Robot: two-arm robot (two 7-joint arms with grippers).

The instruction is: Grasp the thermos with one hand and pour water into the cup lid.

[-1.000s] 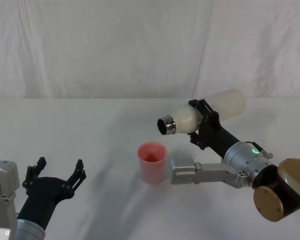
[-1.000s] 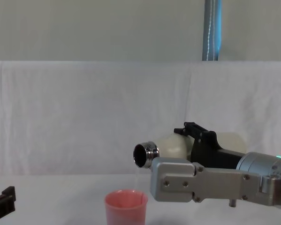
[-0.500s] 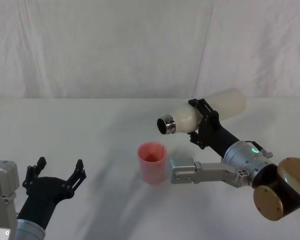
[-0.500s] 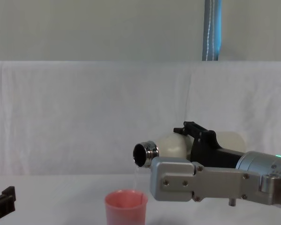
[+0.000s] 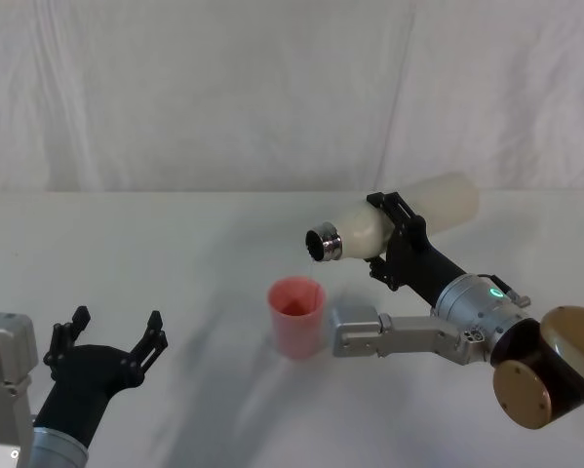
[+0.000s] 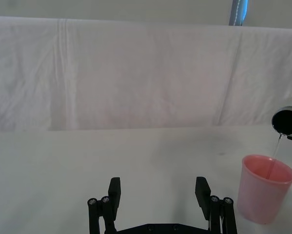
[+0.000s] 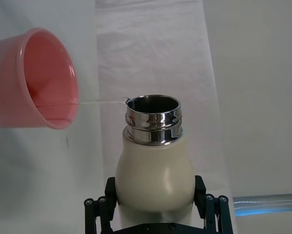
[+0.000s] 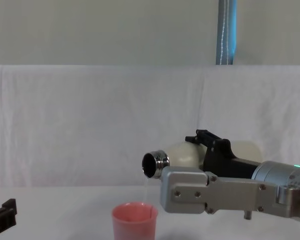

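- Looking down from the head view: the right gripper [image 5: 393, 239] is clamped round the body of the thermos [image 5: 369, 228], which lies tipped nearly level above the table [image 5: 175, 253], steel neck pointing away from the claw toward the robot's left; the cup lid [image 5: 296, 316] stands upright below and just beyond that neck; the left gripper [image 5: 111, 343] hovers low at the near left, well apart from both, fingers spread.
- Left wrist view: the left gripper [image 6: 159, 197] has its fingers [image 6: 114, 191] wide apart with nothing between them; the cup lid [image 6: 265, 194] stands ahead and off to one side; a thin stream of water [image 6: 276, 148] falls from the thermos [image 6: 288, 119] mouth into it.
- Right wrist view: the right gripper [image 7: 155, 207] grips the thermos [image 7: 153, 170] on both sides; beyond the open neck, a fine thread of water [image 7: 99, 102] runs to the cup lid [image 7: 33, 83].
- Chest view: the thermos [image 8: 182, 156] sits held in the right gripper [image 8: 217, 150]; its mouth hangs above the cup lid [image 8: 134, 221], not touching.
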